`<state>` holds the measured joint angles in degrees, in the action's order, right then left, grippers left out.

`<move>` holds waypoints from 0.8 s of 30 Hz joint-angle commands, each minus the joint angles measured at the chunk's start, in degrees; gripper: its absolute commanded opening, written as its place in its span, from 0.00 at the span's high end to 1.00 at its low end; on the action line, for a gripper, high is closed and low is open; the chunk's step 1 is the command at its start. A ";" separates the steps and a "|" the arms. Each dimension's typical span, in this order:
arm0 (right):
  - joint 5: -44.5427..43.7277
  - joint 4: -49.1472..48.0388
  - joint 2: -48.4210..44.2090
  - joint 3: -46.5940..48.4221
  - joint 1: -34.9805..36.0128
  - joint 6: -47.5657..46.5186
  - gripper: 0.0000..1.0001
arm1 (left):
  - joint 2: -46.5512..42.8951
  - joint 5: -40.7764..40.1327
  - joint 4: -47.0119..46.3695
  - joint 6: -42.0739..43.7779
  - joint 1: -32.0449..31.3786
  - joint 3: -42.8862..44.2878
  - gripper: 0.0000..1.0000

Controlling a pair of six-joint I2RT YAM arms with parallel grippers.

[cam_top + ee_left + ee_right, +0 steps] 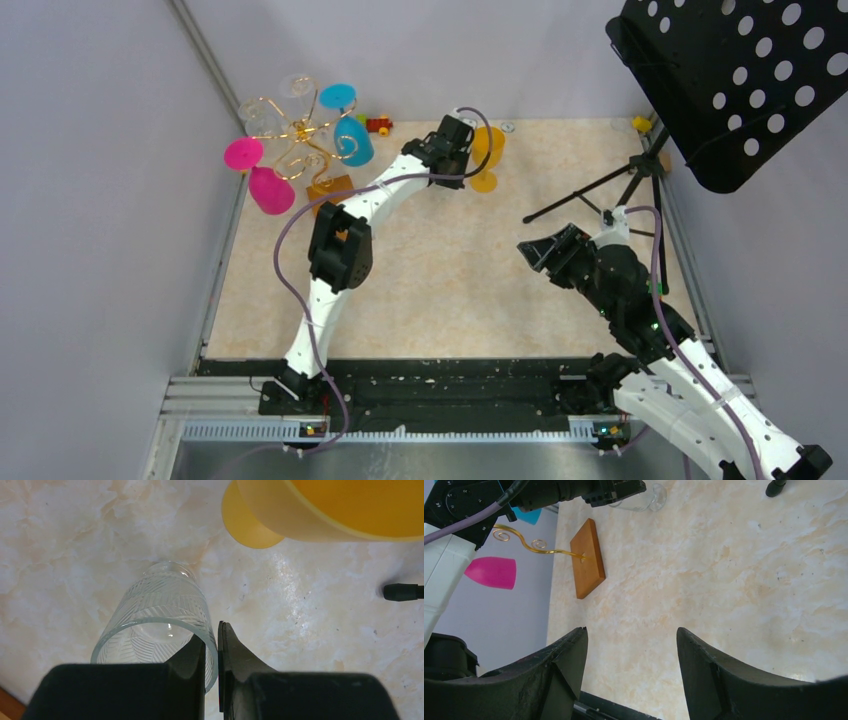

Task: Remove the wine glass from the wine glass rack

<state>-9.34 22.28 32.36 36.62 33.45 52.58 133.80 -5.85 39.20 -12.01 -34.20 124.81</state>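
Your left claw (210, 640) pinches the rim of the clear glass (155, 610), already off the rack (298, 133) at 10 o'clock, now near 12 o'clock beside the orange glass (320, 505). It looks thin, slippery and fragile, so squeeze gently. Your right claw (631, 632) is spread and empty.

One pink glass (272, 190), one blue glass (353, 140), one yellow glass (487, 148), one clear wine glass (150, 615) and at least one further clear glass (262, 118) are counted. One wine glass rack (328, 186) and one music stand (720, 150) are seen.
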 commanded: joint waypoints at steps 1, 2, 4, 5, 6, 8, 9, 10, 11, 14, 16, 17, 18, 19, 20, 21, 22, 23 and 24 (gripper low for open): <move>-0.15 -1.76 -0.17 -0.01 -0.40 0.33 0.34 | 0.24 -1.47 -4.02 0.90 0.54 0.69 0.95; -0.29 -1.66 -0.19 0.02 -0.40 0.33 0.34 | 0.24 -1.56 -4.19 0.85 0.65 0.69 0.94; -0.59 -1.59 -0.23 0.24 -0.42 0.16 0.34 | 0.25 -1.37 -4.22 0.80 0.79 0.84 0.90; -0.71 -1.48 -0.17 0.35 -0.41 0.16 0.34 | 0.09 -1.38 -4.29 0.77 0.80 0.87 0.87; -0.78 -1.51 -0.17 0.44 -0.36 0.08 0.34 | -0.18 -1.55 -4.45 0.83 0.86 0.87 0.83; -0.82 -1.64 -0.07 0.55 -0.43 0.06 0.34 | -0.71 -1.94 -4.90 1.00 0.82 0.94 0.75; -0.76 -1.72 -0.01 0.56 -0.36 0.07 0.34 | -0.99 -1.92 -5.12 1.09 0.94 1.02 0.72; -0.69 -1.85 0.09 0.63 -0.39 0.06 0.34 | -1.37 -1.45 -5.47 1.22 1.05 1.06 0.69; -0.55 -1.96 0.22 0.64 -0.34 0.02 0.34 | -1.78 -0.61 -5.86 1.53 1.25 1.10 0.67; -0.05 -2.31 0.49 0.77 -0.40 0.18 0.35 | -2.34 -0.17 -6.77 1.30 1.74 1.86 0.61; 0.13 -2.42 0.69 0.90 -0.39 0.38 0.35 | -2.61 0.53 -7.23 1.20 2.06 2.33 0.58; 0.24 -2.46 0.74 0.91 -0.35 0.42 0.35 | -2.78 0.71 -7.29 1.12 2.12 2.63 0.57; 0.36 -2.47 0.86 0.97 -0.37 0.34 0.35 | -3.02 0.82 -7.34 1.16 2.16 2.77 0.55; 0.49 -2.50 0.94 0.99 -0.35 0.41 0.35 | -3.40 0.71 -7.38 1.24 2.20 2.80 0.54; 0.62 -2.55 1.02 1.00 -0.33 0.38 0.35 | -3.89 0.60 -7.35 1.28 2.27 2.88 0.52; 0.83 -2.59 1.10 1.07 -0.40 0.44 0.35 | -4.53 0.64 -7.19 1.35 2.28 2.82 0.51; 1.02 -2.64 1.20 1.08 -0.37 0.57 0.35 | -5.18 0.66 -6.94 1.37 2.31 2.81 0.49; 1.06 -2.68 1.24 1.20 -0.40 0.66 0.34 | -6.00 0.70 -6.61 1.38 2.29 2.73 0.46; 1.22 -2.68 1.39 1.30 -0.40 0.70 0.34 | -6.92 1.20 -6.18 1.56 2.30 2.58 0.35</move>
<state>-8.91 22.04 33.45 36.62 33.45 52.75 133.56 -5.61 34.46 -11.31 -32.12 124.99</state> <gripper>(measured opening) 0.655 0.525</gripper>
